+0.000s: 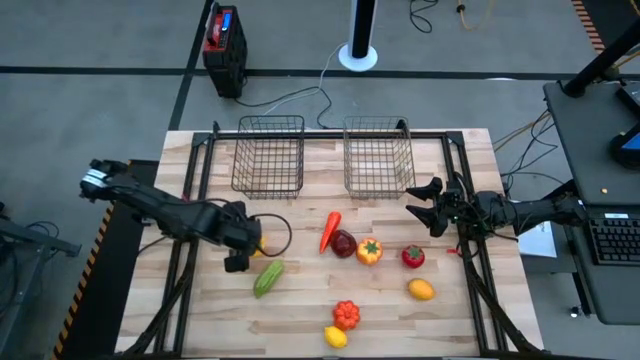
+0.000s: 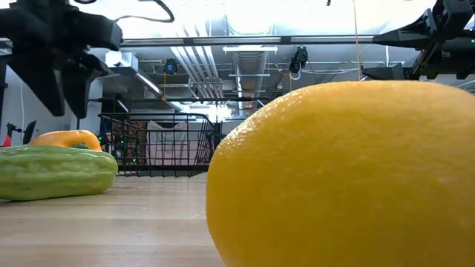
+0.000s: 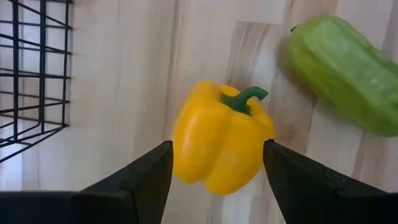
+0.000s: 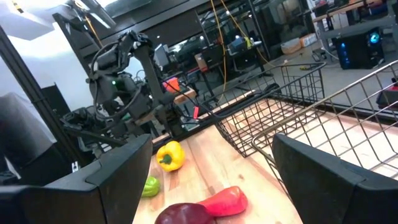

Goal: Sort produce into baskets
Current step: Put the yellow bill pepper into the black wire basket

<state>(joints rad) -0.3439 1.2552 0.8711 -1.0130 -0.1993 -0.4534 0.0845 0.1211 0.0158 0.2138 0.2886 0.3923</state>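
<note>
Wood table (image 1: 300,300): two baskets (image 1: 268,155), nine produce pieces (image 1: 369,251), two arms.

Pale wood-plank table (image 1: 300,310) with a smooth matt grain, two dark metal wire baskets (image 1: 268,155), glossy plastic-looking yellow pepper (image 3: 217,140), and a duller, faintly ridged green cucumber (image 3: 345,71).

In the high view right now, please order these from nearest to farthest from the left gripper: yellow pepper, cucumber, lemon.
1. Yellow pepper: between the open fingers of the left gripper.
2. Cucumber: just beside it, toward the table's front.
3. Lemon: front edge, farthest.
</note>
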